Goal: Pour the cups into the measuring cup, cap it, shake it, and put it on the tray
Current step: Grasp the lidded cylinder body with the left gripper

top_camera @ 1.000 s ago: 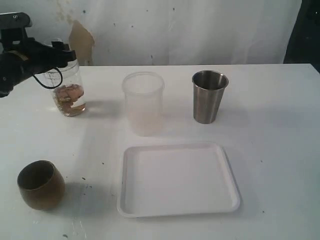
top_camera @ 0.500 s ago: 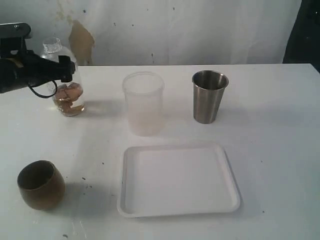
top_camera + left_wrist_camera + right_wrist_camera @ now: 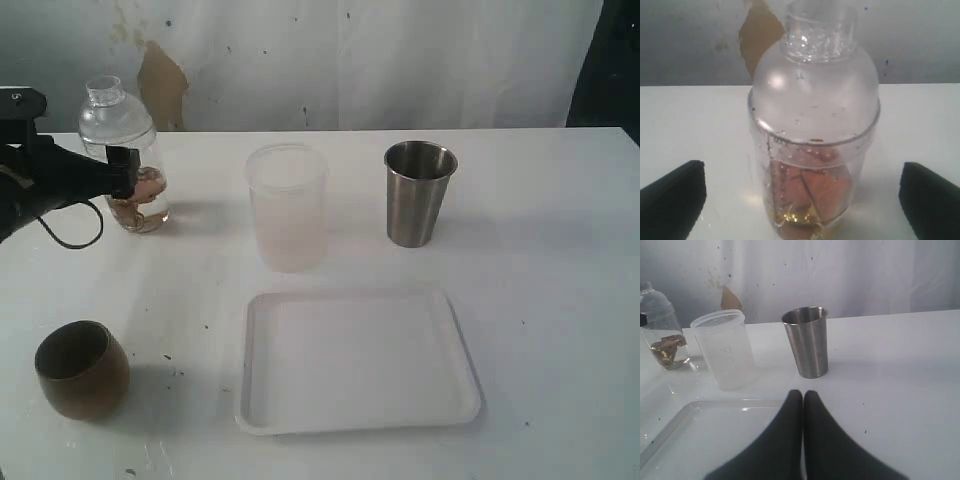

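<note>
A: Looking at the left gripper point(image 3: 119, 172), is it holding anything?

B: No. It is sitting wide open, with its two black fingers point(image 3: 675, 200) standing on either side of the measuring cup point(image 3: 812, 145). There is a clear gap on each side, so neither finger is touching the cup.

A: Where is that cup standing?

B: It is standing upright on the desk point(image 3: 560, 300), at about ten o'clock of the desktop. It is well apart from the tray point(image 3: 360, 360), which is lying flat near six o'clock. A clear domed lid point(image 3: 815, 85) with a narrow neck is sitting on the cup. Brownish pieces and a little yellowish liquid are lying in its bottom.

A: And the other cups?

B: The brown cup point(image 3: 80, 368) is sitting upright at nine o'clock from the tray, near the desk's front edge. The steel tumbler point(image 3: 419, 192) is standing at one o'clock from the tray, mouth up. I cannot tell whether either one is holding anything. A frosted cup point(image 3: 287, 205) is standing at eleven o'clock from the tray, between the measuring cup and the tumbler.

A: What is the right gripper point(image 3: 803, 393) doing?

B: It is held in front of the tray with its fingers pressed together, gripping nothing. It is pointing toward the steel tumbler, well short of it.
</note>
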### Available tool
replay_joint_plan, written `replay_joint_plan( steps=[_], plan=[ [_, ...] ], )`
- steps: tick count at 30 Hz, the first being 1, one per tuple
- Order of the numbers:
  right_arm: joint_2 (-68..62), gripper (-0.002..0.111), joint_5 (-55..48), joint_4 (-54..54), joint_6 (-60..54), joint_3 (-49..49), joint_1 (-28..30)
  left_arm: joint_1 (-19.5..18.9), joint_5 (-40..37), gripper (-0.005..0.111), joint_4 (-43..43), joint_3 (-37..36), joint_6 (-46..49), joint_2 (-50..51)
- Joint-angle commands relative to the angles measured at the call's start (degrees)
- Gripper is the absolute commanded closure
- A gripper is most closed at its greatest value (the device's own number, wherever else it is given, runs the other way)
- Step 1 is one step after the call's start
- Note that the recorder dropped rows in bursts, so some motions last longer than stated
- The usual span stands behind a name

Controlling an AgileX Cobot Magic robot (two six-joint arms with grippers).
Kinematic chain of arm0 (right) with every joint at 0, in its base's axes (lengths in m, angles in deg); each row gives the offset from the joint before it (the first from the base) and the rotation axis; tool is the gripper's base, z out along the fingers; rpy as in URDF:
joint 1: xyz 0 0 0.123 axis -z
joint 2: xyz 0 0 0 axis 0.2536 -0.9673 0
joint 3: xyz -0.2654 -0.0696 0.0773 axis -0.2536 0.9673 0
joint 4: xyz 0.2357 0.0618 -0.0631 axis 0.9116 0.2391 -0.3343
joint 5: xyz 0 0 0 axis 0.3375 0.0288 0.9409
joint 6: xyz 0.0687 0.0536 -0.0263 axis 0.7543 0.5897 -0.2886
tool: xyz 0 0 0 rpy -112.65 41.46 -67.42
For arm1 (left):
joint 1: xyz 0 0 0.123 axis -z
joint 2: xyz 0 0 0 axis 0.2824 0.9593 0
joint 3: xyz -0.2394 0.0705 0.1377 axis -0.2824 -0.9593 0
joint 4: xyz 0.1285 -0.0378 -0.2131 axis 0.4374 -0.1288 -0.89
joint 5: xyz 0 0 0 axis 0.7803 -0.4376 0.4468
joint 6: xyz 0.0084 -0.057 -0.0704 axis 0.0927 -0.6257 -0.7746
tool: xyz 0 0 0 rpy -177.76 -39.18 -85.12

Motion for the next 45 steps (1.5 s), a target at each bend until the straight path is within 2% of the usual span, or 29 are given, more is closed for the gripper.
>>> replay_joint_plan(
  steps=[1,4,11,14,21,39,45],
  plan=[
    [0.4,0.108,0.2,0.0,0.2,0.4,0.1,-0.1,7.8,0.002,8.9,-0.9,-3.9,3.1],
    [0.4,0.108,0.2,0.0,0.2,0.4,0.1,-0.1,12.3,0.002,11.5,-0.9,-5.2,5.5],
    [0.4,0.108,0.2,0.0,0.2,0.4,0.1,-0.3,24.1,0.002,7.4,-0.5,-5.1,12.8],
    [0.4,0.108,0.2,0.0,0.2,0.4,0.1,-0.5,21.1,0.002,7.2,3.8,-5.1,16.3],
    [0.4,0.108,0.2,0.0,0.2,0.4,0.1,-0.5,19.6,0.002,7.1,10.1,-6.3,20.7],
    [0.4,0.108,0.2,0.0,0.2,0.4,0.1,-0.5,19.8,0.002,5.3,17.1,-8.9,26.1],
    [0.4,0.108,0.2,0.0,0.2,0.4,0.1,-0.5,20.7,0.003,1.8,17.7,-8.4,26.7]
  ],
)
